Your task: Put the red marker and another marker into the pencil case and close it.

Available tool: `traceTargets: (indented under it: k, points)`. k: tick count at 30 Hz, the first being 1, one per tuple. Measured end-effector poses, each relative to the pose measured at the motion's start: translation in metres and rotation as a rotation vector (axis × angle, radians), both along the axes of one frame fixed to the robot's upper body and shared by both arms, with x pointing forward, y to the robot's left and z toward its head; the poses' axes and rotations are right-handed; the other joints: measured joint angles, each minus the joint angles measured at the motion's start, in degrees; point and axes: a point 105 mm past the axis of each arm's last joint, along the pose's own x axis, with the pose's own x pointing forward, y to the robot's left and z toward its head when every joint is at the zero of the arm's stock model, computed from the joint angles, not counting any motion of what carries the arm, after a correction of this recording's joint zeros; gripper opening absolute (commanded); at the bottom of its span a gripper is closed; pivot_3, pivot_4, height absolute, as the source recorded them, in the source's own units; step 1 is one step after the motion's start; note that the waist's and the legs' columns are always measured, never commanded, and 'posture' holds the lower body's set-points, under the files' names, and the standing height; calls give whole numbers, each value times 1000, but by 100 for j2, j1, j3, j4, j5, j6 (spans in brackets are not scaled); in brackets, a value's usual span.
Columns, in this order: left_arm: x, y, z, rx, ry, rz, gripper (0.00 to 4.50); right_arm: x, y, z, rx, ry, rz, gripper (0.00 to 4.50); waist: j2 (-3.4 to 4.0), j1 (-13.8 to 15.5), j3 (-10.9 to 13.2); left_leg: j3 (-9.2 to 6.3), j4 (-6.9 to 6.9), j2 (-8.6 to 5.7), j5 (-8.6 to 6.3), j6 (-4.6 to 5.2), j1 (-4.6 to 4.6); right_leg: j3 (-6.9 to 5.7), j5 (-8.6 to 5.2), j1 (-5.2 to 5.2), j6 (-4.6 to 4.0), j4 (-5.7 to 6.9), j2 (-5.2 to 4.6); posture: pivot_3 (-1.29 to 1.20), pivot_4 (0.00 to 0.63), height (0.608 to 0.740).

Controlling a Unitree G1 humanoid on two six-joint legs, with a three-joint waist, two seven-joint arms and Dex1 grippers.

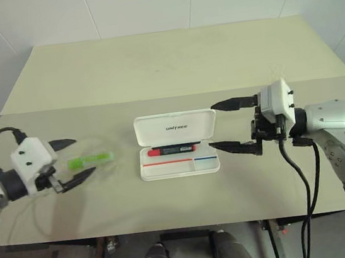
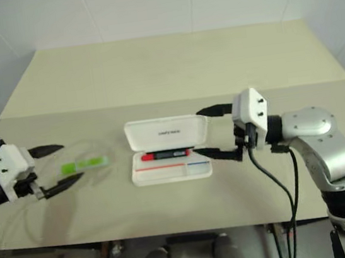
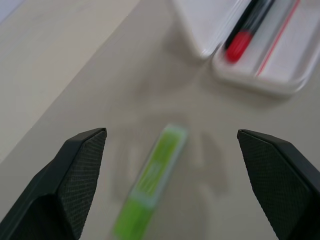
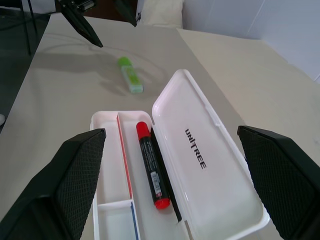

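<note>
lying already in the open pencil case [image 1: 178,160], the red marker [image 1: 174,149] needs nothing; left gripper [image 1: 72,161] gapes wide above the green highlighter [image 1: 89,159], right gripper [image 1: 234,126] wide, empty.

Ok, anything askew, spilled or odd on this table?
Nothing stands out. The pencil case lies open and square with the red marker inside; the green highlighter lies flat on the table below the open left gripper's fingers.
</note>
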Motion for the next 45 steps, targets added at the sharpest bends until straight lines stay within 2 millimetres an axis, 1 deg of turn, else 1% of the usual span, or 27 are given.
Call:
traceTargets:
  k: [2, 4, 6, 8, 13, 15, 17, 21, 26, 34, 42, 43, 44, 45]
  points:
    - [3, 13, -1, 60, 14, -4, 4500, 2, 2, 0, 5, 2, 1, 4473, 0, 0, 0, 0, -6, 1, 0, 0, 0, -1, -1, -1, -1, -3, 0, 0, 150, 740]
    - [5, 21, -4, 104, 36, -29, 4500, 2, 5, -2, 1, 7, 9, 4473, 1, 1, 1, 0, -14, 1, 0, 0, 0, -2, -2, -3, -2, -6, -1, 0, 150, 740]
    - [7, 23, -7, 105, 58, -58, 4500, 2, 6, -3, 1, 10, 13, 4473, 1, 5, 1, 0, -18, 2, -1, 1, -2, -3, -2, -5, -2, -7, -1, 0, 150, 740]
    - [14, 24, -11, 106, 98, -94, 4500, 3, 7, -2, 6, 4, 11, 4473, 1, 16, 1, -4, -16, 3, -1, 1, -4, -9, -2, -7, -2, -3, 0, 0, 150, 740]
    - [36, 27, -4, 148, 125, -139, 4500, 3, 8, -1, 24, -3, -2, 4473, 0, 7, 0, -4, -11, 1, -1, 1, -4, -9, -1, -6, 0, 2, 1, 0, 150, 740]
    - [43, 27, -5, 166, 133, -150, 4500, 3, 8, -1, 28, -2, -11, 4473, 0, -13, 0, -3, -11, 2, -1, 1, -4, -8, -1, -8, 0, 5, 2, 0, 150, 740]
    - [51, 27, -11, 182, 157, -161, 4500, 2, 8, -3, 31, 0, -17, 4473, 1, -26, 0, -3, -11, 5, 0, 1, -4, -8, -1, -11, 0, 8, 6, 0, 150, 740]
    - [61, 24, -23, 178, 216, -181, 4500, -1, 10, -1, 36, -11, -19, 4473, 0, -34, 0, -4, -5, 5, -1, 1, -6, -9, -1, -11, 1, 12, 7, 0, 150, 740]
    - [70, 16, -28, 189, 252, -215, 4500, -1, 9, -2, 47, -9, -34, 4473, -1, -15, 0, -5, 2, 4, 0, 1, -7, -9, -1, -11, 2, 20, 7, 0, 150, 740]
    - [76, 11, -50, 204, 317, -214, 4500, -2, 9, 0, 56, -21, -46, 4473, -1, -27, 0, -6, 5, 4, 0, 1, -6, -8, -1, -13, 2, 27, 8, 0, 150, 740]
    - [78, 15, -52, 214, 299, -193, 4500, -1, 9, 1, 65, -24, -60, 4473, -1, -28, 0, -6, 8, 3, 9, 4, 7, -7, -1, -12, 2, 60, 8, 0, 150, 740]
    - [78, 15, -52, 214, 299, -191, 4093, -1, 9, 1, 67, -24, -60, 4500, -1, -29, 0, -7, 9, 3, 11, 4, 9, -6, -1, -12, 2, 64, 9, 0, 150, 740]
    - [77, 15, -53, 214, 302, -194, 3903, -1, 9, 1, 68, -24, -60, 4500, -1, -32, 0, -7, 8, 3, 13, 5, 10, -6, -1, -11, 2, 67, 9, 0, 150, 740]
    - [76, 14, -54, 217, 303, -200, 3597, -1, 9, 1, 69, -23, -59, 4500, -1, -31, 0, -6, 9, 3, 15, 5, 13, -6, -1, -11, 1, 73, 9, 0, 150, 740]
